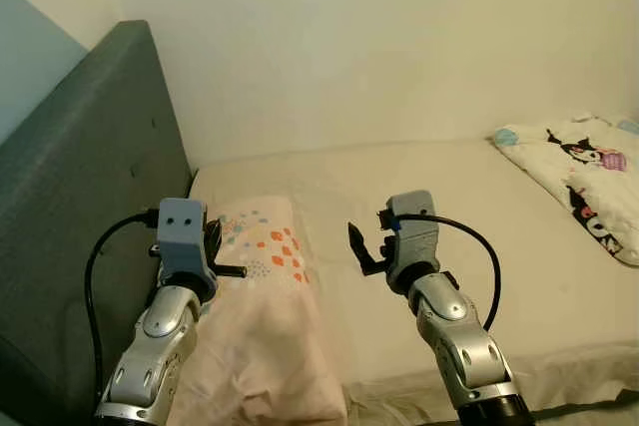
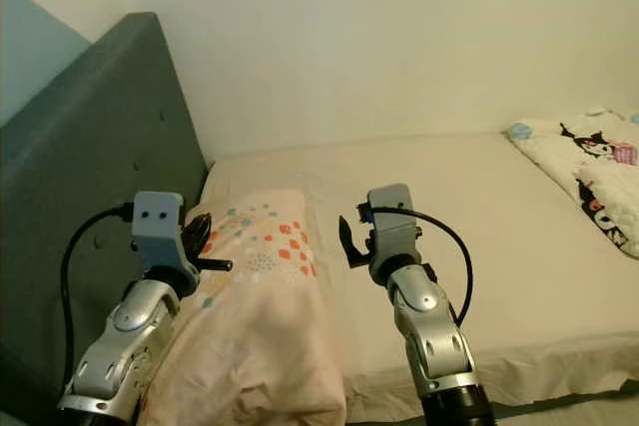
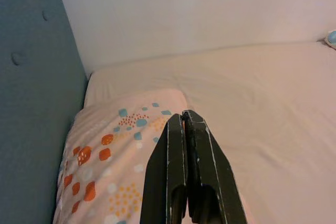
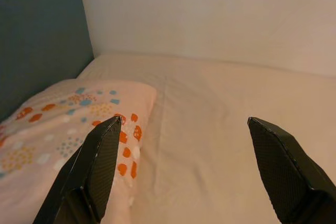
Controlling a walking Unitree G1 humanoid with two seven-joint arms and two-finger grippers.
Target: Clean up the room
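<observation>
We hold our left pincer (image 3: 185, 129) pressed together above the spotted pillow (image 1: 262, 246). Our right pincer (image 4: 189, 150) spreads wide over the bed (image 1: 479, 207).

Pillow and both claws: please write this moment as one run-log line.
left claw: shut, above pillow | right claw: open, above bed | nothing held

1. Two silver metal arms rise from the bottom of the head views, built of rounded jointed segments.
2. Each wrist carries a grey-blue boxy camera housing; the lower-left one shows two small dark holes.
3. A black cable loops from each housing down along its arm.
4. The left gripper (image 3: 186, 171) and right gripper (image 4: 184, 171) have long black tapered fingers.
</observation>
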